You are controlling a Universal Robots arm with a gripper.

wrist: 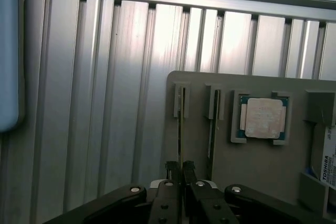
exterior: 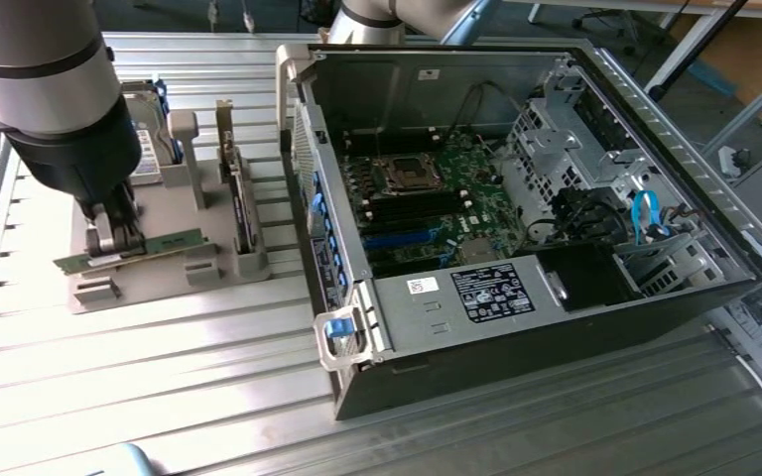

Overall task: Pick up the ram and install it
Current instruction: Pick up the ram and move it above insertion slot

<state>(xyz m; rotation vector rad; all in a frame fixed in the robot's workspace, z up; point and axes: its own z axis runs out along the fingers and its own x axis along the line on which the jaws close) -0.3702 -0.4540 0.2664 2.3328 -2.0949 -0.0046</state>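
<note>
Grip: gripper [exterior: 114,238] clenched on the ram [exterior: 176,241], fingers pinched onto both faces of the thin green stick.
Ram: right between the fingertips, edge-on under the gripper [wrist: 181,174] in the wrist view, running along its slot [wrist: 180,129]. I cannot tell whether it has cleared the slot.
Step in hand: by my read, getting the stick out of the grey parts holder [exterior: 156,288].
Doing it well: hold near the stick's middle, keep it upright and draw it straight along the slot. A tilt could jam it or scrape the neighbour.
Holder contents: the slot just beside the gripper holds another thin card [wrist: 214,124], also edge-on. Further from the hand a square silver processor [wrist: 264,118] lies flat in its recess. Furthest off, a Toshiba-labelled drive [wrist: 329,161] sits at the holder's edge [wrist: 199,82].
Computer case: open case [exterior: 487,367], well apart from the hand, with the motherboard [exterior: 454,198] lying inside.
Memory slots: dark slots [exterior: 408,213] on that board, next to the processor socket.
</note>
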